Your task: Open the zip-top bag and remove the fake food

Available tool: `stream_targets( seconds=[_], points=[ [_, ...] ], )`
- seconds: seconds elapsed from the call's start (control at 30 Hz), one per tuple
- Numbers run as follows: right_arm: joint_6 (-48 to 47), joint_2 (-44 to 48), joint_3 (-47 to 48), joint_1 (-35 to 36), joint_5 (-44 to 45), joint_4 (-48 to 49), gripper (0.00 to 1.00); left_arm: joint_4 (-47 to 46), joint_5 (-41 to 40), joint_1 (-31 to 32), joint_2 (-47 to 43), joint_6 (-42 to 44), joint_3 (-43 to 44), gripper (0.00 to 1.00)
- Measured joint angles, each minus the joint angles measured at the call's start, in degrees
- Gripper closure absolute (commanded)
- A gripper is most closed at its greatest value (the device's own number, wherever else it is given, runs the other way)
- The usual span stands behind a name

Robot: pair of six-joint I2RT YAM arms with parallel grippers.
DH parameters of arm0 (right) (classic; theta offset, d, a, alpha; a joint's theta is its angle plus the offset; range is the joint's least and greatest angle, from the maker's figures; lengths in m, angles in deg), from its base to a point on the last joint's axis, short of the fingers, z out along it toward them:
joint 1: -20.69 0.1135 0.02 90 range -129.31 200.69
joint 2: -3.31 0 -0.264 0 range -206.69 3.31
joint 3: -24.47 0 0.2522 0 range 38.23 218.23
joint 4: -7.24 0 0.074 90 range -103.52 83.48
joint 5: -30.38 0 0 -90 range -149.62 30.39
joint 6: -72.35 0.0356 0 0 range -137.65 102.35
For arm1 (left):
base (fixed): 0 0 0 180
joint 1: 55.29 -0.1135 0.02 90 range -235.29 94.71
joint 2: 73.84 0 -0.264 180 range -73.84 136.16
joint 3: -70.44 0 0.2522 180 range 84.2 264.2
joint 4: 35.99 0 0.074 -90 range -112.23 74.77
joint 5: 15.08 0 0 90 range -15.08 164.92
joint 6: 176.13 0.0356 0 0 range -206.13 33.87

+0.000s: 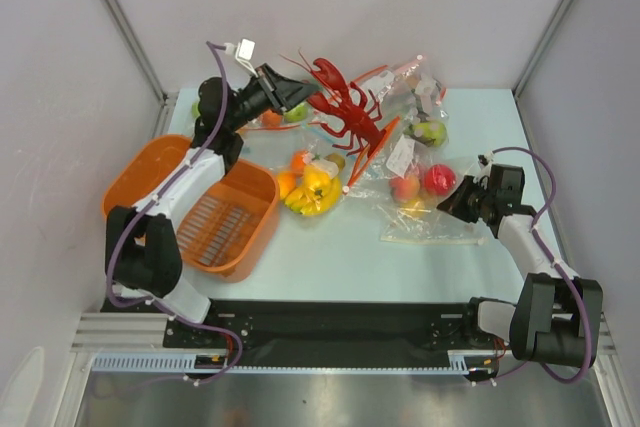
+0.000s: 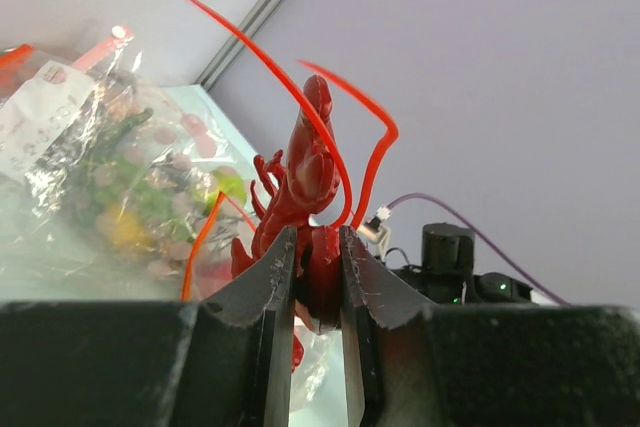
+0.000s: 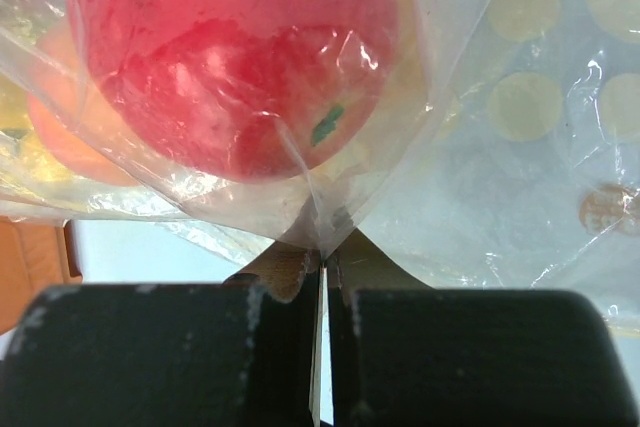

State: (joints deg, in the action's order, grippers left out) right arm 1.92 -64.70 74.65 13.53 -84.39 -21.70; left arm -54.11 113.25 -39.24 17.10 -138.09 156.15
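Observation:
My left gripper [image 1: 300,97] is shut on a claw of the dark-red lobster [image 1: 345,107] and holds it in the air above the back of the table, outside the bag. In the left wrist view the lobster [image 2: 305,172] stands up between my fingers, gripper [image 2: 318,247]. The zip-top bag [image 1: 430,217] lies right of centre, its orange-red zip strip [image 1: 375,152] raised and open. A red apple [image 1: 438,179] and a peach-orange fruit [image 1: 404,188] are inside. My right gripper [image 1: 457,202] is shut on the bag's plastic [image 3: 520,147], just below the red apple [image 3: 240,57], gripper [image 3: 322,252].
An orange basket [image 1: 150,172] stands at the left. A small bag with bananas [image 1: 312,190] lies at centre. Another clear bag with a green apple [image 1: 430,130] lies at the back right. Grey walls close in the table on three sides.

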Motion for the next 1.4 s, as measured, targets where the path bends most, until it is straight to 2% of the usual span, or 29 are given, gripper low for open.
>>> stream_targets(
  seconds=[0.27,0.63,0.73,0.9,1.03,1.4],
  points=[
    [-0.2,0.0,0.0,0.0,0.1,-0.2,1.00,11.1,1.0,-3.2,-6.1,6.3,0.0,1.00],
    [-0.2,0.0,0.0,0.0,0.1,-0.2,1.00,27.0,0.7,-10.4,-24.3,13.7,-1.9,1.00],
    [-0.2,0.0,0.0,0.0,0.0,-0.2,1.00,35.1,-1.7,-14.6,-28.8,16.2,-1.7,1.00],
    [-0.2,0.0,0.0,0.0,-0.1,-0.2,1.00,54.2,-11.3,-21.7,-34.5,20.8,0.2,1.00],
    [-0.2,0.0,0.0,0.0,-0.1,-0.2,1.00,61.8,-16.0,-26.2,-38.9,23.1,-1.0,1.00],
    [-0.2,0.0,0.0,0.0,-0.3,-0.2,1.00,66.3,-20.1,-27.0,-46.1,26.7,-2.6,1.00]
  ],
)
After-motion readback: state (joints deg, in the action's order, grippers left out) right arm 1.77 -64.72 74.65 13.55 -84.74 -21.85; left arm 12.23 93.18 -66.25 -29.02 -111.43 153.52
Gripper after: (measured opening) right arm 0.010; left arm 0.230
